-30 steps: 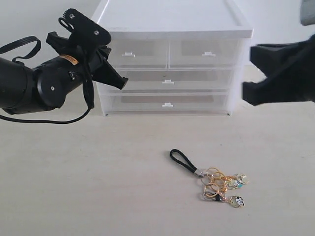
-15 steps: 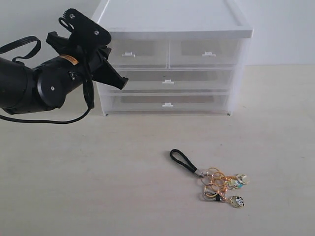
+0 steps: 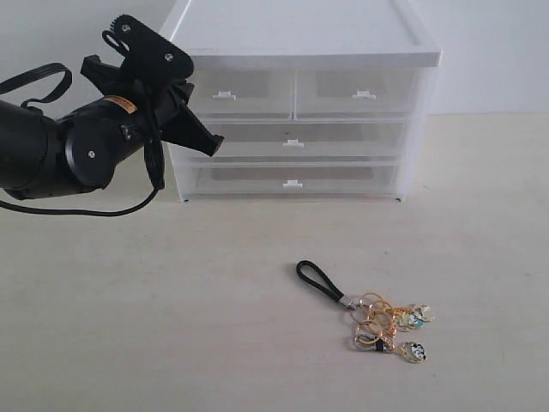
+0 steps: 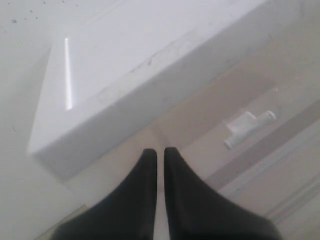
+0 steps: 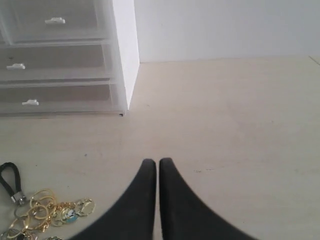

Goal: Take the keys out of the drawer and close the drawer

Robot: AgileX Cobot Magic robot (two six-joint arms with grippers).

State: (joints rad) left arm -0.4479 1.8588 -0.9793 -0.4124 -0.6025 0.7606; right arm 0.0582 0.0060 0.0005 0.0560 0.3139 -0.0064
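Both the left gripper (image 4: 160, 154) and the right gripper (image 5: 158, 164) are pressed together empty, the latter now withdrawn from the exterior view, and with the keys (image 3: 382, 319) laid on the surface (image 3: 154, 292) and the drawer (image 3: 360, 93) pushed in, the task is judged complete.

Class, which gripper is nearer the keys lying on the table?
Right. The right gripper hangs shut over the table close to the keys; the left gripper is shut up by the cabinet, far from them.
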